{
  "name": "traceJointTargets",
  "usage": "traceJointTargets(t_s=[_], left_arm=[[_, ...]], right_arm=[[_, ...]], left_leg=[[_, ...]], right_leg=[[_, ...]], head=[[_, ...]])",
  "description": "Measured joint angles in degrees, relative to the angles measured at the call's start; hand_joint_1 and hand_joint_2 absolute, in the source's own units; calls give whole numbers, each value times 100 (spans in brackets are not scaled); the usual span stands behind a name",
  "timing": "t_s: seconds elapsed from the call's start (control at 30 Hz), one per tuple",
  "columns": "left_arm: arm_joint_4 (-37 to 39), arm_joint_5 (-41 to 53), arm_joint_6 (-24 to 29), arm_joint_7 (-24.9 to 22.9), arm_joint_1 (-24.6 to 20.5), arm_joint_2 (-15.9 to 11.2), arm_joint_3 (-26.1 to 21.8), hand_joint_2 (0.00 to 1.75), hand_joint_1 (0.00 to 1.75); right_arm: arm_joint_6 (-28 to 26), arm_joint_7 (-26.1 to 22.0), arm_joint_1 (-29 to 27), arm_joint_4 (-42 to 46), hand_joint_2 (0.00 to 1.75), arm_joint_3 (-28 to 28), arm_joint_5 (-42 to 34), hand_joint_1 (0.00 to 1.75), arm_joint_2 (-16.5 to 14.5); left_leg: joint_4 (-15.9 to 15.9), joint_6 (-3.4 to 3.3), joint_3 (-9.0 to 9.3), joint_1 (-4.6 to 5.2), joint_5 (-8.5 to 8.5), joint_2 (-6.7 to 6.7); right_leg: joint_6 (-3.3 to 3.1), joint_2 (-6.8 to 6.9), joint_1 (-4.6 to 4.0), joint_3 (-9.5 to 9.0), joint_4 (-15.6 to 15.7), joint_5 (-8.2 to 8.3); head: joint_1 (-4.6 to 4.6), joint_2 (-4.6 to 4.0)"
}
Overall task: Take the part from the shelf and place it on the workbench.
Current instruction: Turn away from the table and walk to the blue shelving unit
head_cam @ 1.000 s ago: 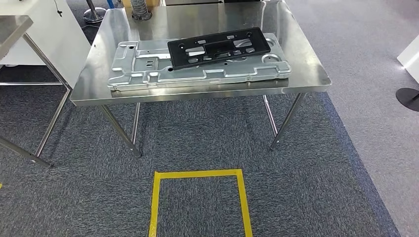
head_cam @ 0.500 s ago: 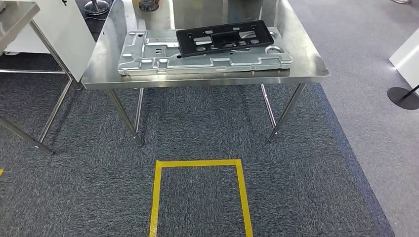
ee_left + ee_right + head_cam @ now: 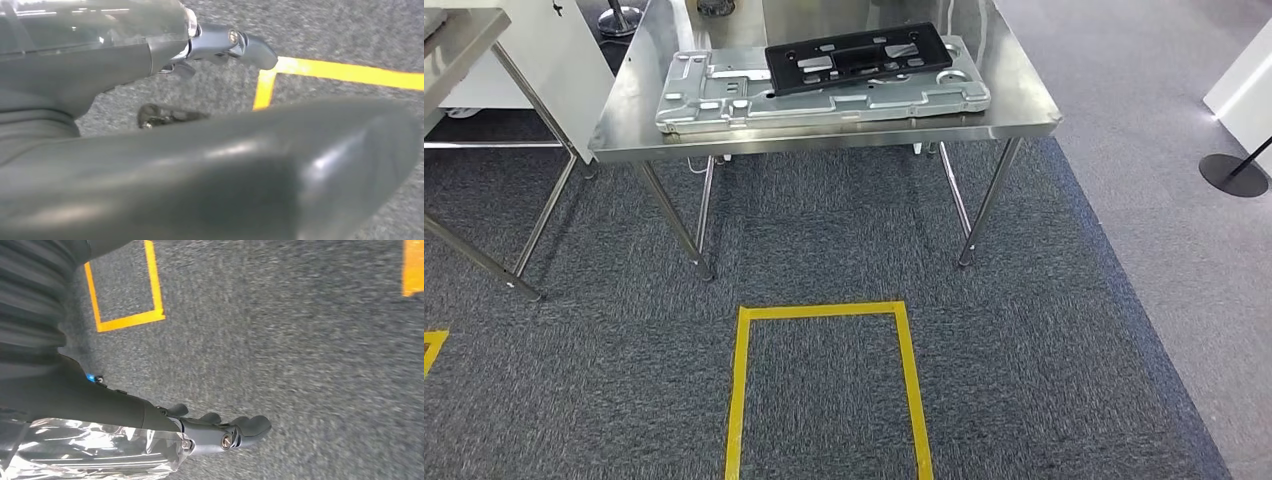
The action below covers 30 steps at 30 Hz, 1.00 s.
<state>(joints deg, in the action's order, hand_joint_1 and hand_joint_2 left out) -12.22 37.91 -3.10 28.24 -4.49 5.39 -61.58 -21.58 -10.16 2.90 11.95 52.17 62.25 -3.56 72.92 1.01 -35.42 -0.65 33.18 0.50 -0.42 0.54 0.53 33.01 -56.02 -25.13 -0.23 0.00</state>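
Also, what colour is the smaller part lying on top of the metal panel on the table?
Black part, atop the silver panel; clearest in the head view.

Ahead of me the black plastic frame (image 3: 859, 57) lies on the grey stamped metal panel (image 3: 819, 95), which lies on the steel bench (image 3: 824, 135). The yellow tape rectangle (image 3: 739, 390) sits on the carpet before the bench.

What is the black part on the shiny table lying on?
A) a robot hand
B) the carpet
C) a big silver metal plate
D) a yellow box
C: the black part lies on top of the big silver metal plate on the table.
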Motion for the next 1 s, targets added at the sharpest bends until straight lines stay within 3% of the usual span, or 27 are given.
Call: traceJointTargets(t_s=[0.03,0.07,0.13,0.17,0.2,0.23,0.27,0.3,0.33,0.4,0.43,0.47,0.5,0.53,0.57,0.63,0.67,0.7,0.77,0.8,0.9,0.93,0.97,1.0], left_arm=[[0,-1,0,0,-3,-1,0,0,0],[0,-1,0,0,-11,-1,0,0,0],[0,-1,0,3,-33,-2,1,0,0],[0,-1,0,6,-43,-2,1,0,0],[1,0,0,7,-45,-2,1,0,0],[2,1,0,7,-42,1,1,0,0],[3,2,0,6,-39,2,1,0,0],[4,2,1,3,-35,4,1,0,0],[4,-1,2,3,-34,5,1,0,0],[4,-5,3,4,-34,5,1,0,0],[4,-7,2,4,-33,5,1,0,0],[4,-7,2,4,-32,5,1,0,0],[4,-7,2,4,-32,5,1,0,0],[4,-7,2,4,-33,5,1,0,0],[4,-7,2,4,-36,5,1,0,0],[4,-8,1,4,-39,11,2,0,0],[4,-8,0,4,-43,14,3,0,0],[4,-8,0,4,-46,16,3,0,0],[4,-7,0,4,-40,15,3,0,0],[4,-7,0,4,-30,14,3,0,0],[4,-6,0,4,-6,14,3,0,0],[4,-3,0,4,-4,14,3,0,0],[4,-2,0,4,-4,14,3,0,0],[4,0,0,4,-5,13,3,0,0]], right_arm=[[1,0,0,-2,175,-1,0,0,-1],[1,0,1,-3,175,-1,0,0,-1],[1,0,-1,-5,175,-3,0,0,-1],[1,-1,-1,-5,175,-4,0,0,-1],[1,-1,-5,-5,175,-6,0,0,0],[1,-2,-9,-6,175,-6,0,0,1],[1,-2,-12,-7,175,-6,-1,0,2],[2,-2,-17,-8,175,-6,-1,0,3],[3,-2,-24,-11,175,-6,-1,0,2],[4,-2,-32,-18,175,-6,0,0,0],[4,-2,-33,-20,175,-6,0,0,-1],[4,-2,-31,-21,175,-6,0,0,-1],[4,-2,-28,-21,175,-7,-1,0,-1],[5,-2,-26,-20,175,-7,-1,0,-1],[4,-2,-21,-20,175,-9,-1,0,0],[2,-2,-4,-19,175,-12,0,0,1],[1,-3,8,-19,175,-14,0,0,2],[1,-4,15,-19,175,-14,0,0,2],[2,-2,16,-22,175,-15,0,0,1],[3,-2,13,-24,175,-15,0,0,1],[4,-2,4,-27,175,-15,0,0,2],[4,-1,1,-27,175,-15,0,0,2],[4,-1,0,-27,175,-16,0,0,2],[5,-1,0,-28,175,-16,0,0,1]], left_leg=[[-184,-10,213,0,-201,-1],[-548,-28,518,3,-286,-5],[-1412,-86,1096,22,-156,-19],[-1693,-118,1251,36,-52,-25],[-1812,-156,1280,48,-29,-25],[-1798,-199,1221,44,-73,-14],[-1794,-243,1163,39,-134,1],[-1792,-292,1090,33,-207,17],[-1793,-329,1007,29,-285,31],[-1782,-366,815,50,-441,38],[-1767,-369,703,62,-518,40],[-1743,-367,589,72,-592,44],[-1708,-361,470,81,-661,47],[-1670,-353,352,88,-722,48],[-1630,-341,257,92,-778,46],[-1559,-301,127,112,-874,42],[-1542,-275,91,116,-928,46],[-1537,-245,61,118,-986,52],[-1516,-183,-7,106,-1014,45],[-1422,-149,-59,99,-871,28],[-553,-63,-293,58,-2,-6],[-198,-42,-342,45,155,-6],[60,-25,-341,34,151,-6],[151,-14,-258,24,4,-6]], right_leg=[[17,-2,1,120,-46,59],[42,-5,-2,227,-95,114],[103,-5,-15,357,-167,219],[137,-2,-19,385,-177,278],[174,1,-20,399,-171,344],[210,-3,-12,414,-164,384],[245,-13,-2,446,-199,320],[278,-23,8,494,-319,131],[305,-31,20,558,-547,-167],[344,-34,26,693,-1265,-781],[355,-35,26,724,-1613,-896],[356,-35,25,695,-1840,-858],[345,-35,23,585,-1893,-703],[323,-36,21,373,-1733,-516],[288,-39,16,51,-1379,-417],[205,-44,-18,-677,-399,-523],[166,-48,-38,-905,-51,-629],[130,-49,-59,-998,143,-681],[47,-35,-48,-910,178,-595],[-3,-19,-37,-840,186,-521],[-83,7,-31,-548,184,-274],[-80,8,-33,-433,172,-192],[-71,10,-32,-312,149,-115],[-55,11,-28,-185,114,-44]], head=[[-2,0],[-1,0],[7,0],[8,0],[13,0],[9,0],[5,0],[11,0],[18,0],[42,0],[47,0],[47,0],[46,0],[46,0],[46,1],[42,1],[40,1],[40,1],[43,1],[41,0],[11,0],[3,0],[4,0],[2,0]])
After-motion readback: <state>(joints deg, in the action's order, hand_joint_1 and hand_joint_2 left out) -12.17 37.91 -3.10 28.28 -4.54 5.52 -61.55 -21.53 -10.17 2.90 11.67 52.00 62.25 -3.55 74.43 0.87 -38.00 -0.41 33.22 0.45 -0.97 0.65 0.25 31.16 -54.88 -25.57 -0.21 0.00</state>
